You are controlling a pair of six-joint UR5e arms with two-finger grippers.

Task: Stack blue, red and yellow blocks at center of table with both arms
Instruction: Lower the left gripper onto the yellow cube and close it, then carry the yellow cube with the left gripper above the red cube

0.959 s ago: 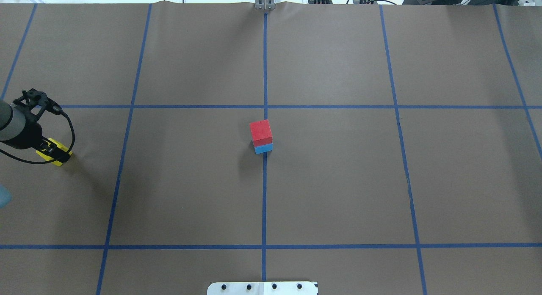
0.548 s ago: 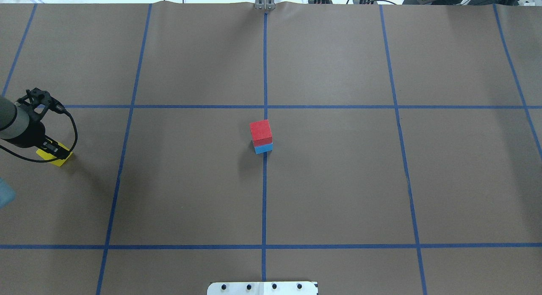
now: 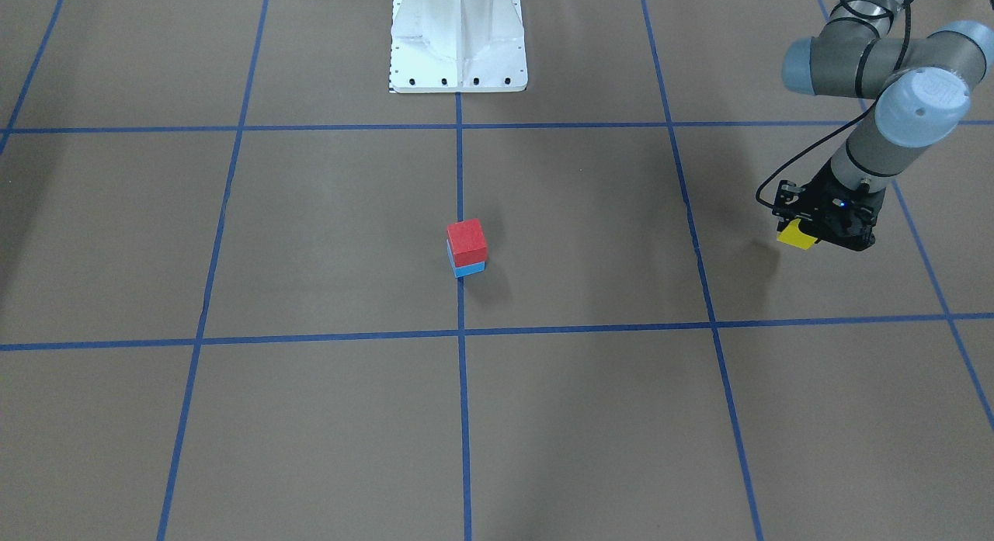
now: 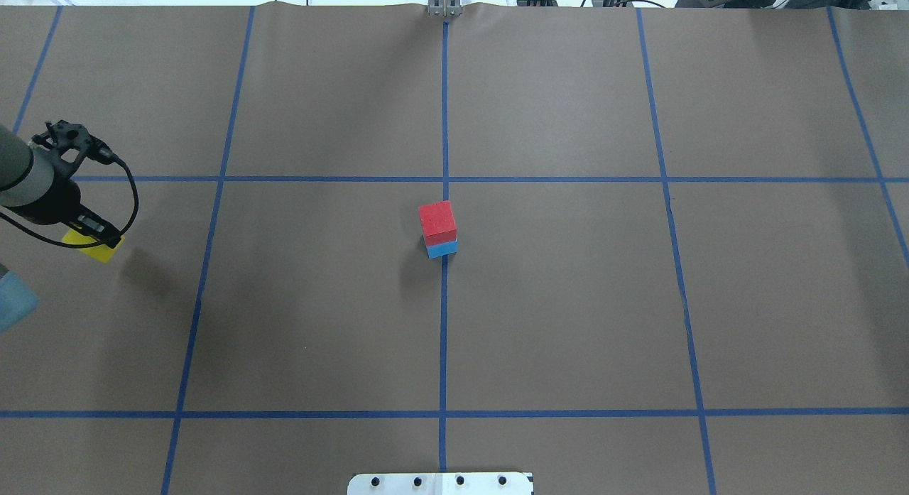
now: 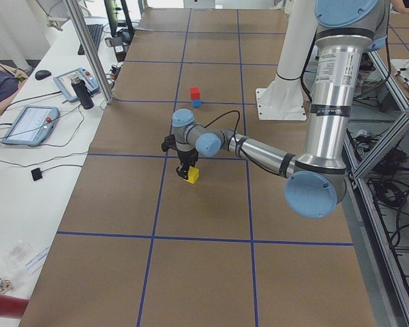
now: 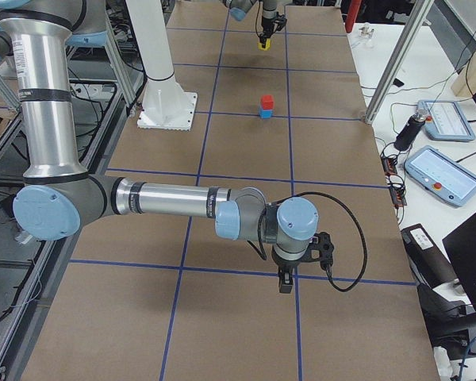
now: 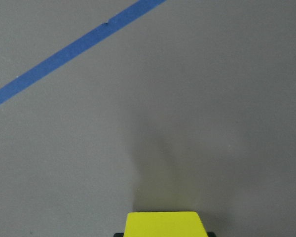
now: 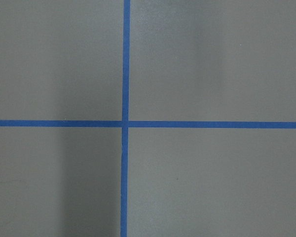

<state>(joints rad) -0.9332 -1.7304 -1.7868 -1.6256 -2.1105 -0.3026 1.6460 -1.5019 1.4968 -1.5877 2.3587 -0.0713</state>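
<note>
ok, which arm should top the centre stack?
Left. The left end effector grips the yellow cube block, while the red cube block sits on the blue cube block. The right end effector hangs far off, no block in its view.

Table is covered throughout with brown paper (image 4: 568, 303). Blue tape lines (image 4: 442, 339) are laid over it in a grid of large rectangles. One crossing is seen square-on in the right wrist view, and one line is seen running diagonally in the left wrist view. An aluminium post (image 4: 444, 1) is fixed at the far edge, on the centre line. On the white side bench (image 5: 27, 204), a tablet (image 5: 28, 125) is laid flat. A second tablet (image 5: 82, 78) is placed further along, with a dark bottle (image 5: 87, 95) stood upright just beside it. A mouse (image 5: 42, 74) and a keyboard (image 5: 95, 37) are also noted.
</note>
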